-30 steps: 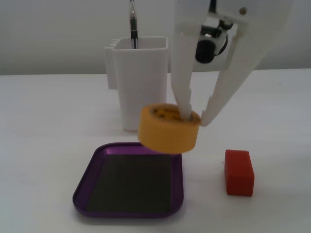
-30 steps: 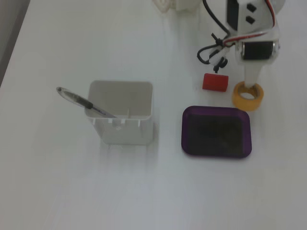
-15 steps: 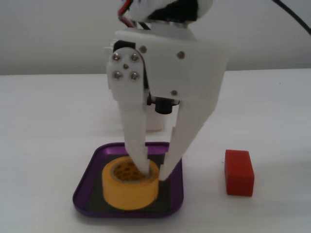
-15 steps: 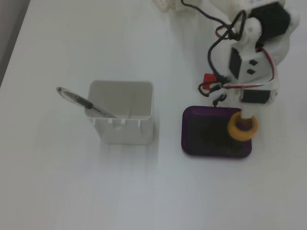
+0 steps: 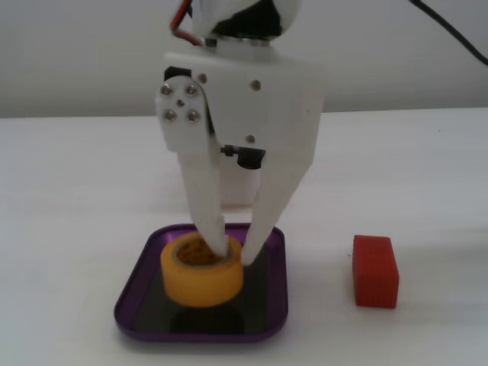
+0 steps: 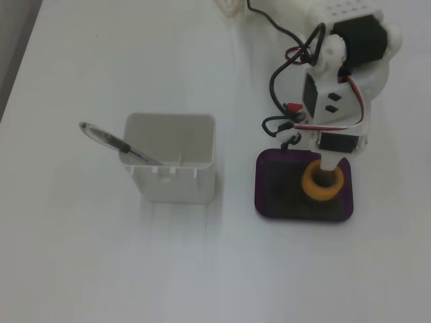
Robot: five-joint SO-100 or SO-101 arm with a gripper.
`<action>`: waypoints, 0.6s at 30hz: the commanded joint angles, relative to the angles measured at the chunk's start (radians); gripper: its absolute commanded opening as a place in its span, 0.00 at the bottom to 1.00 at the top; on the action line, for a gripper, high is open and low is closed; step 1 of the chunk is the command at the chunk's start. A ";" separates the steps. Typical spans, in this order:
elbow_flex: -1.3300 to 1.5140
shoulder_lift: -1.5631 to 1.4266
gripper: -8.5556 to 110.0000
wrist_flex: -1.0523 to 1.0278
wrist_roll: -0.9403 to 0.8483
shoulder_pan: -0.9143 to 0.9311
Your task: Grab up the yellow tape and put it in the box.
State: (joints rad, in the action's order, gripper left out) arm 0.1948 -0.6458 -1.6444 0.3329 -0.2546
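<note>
The yellow tape (image 5: 200, 280) sits inside the box (image 5: 128, 309), a shallow tray with a purple rim, low over or on its dark bottom. My white gripper (image 5: 233, 252) comes straight down on the roll. One finger is in the roll's hole, the other is outside its right wall, and they pinch the wall between them. In a fixed view from above, the yellow tape (image 6: 323, 197) lies in the right half of the box (image 6: 259, 192), with the gripper (image 6: 324, 172) partly covering it.
A red block (image 5: 375, 271) lies on the table right of the tray. A tall white container (image 6: 172, 165) with a pen (image 6: 111, 140) leaning in it stands nearby, mostly hidden behind the arm in a fixed view. Cables (image 6: 279, 74) hang by the arm.
The gripper carried the tape from above the table beside the tray down into the tray, then shifted it a little further toward the tray's middle.
</note>
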 commanded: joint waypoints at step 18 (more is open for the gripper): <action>-0.037 -0.032 0.15 -0.043 -0.067 -0.015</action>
State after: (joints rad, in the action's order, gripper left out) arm 0.1948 -0.6458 -1.6736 0.2715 -0.2777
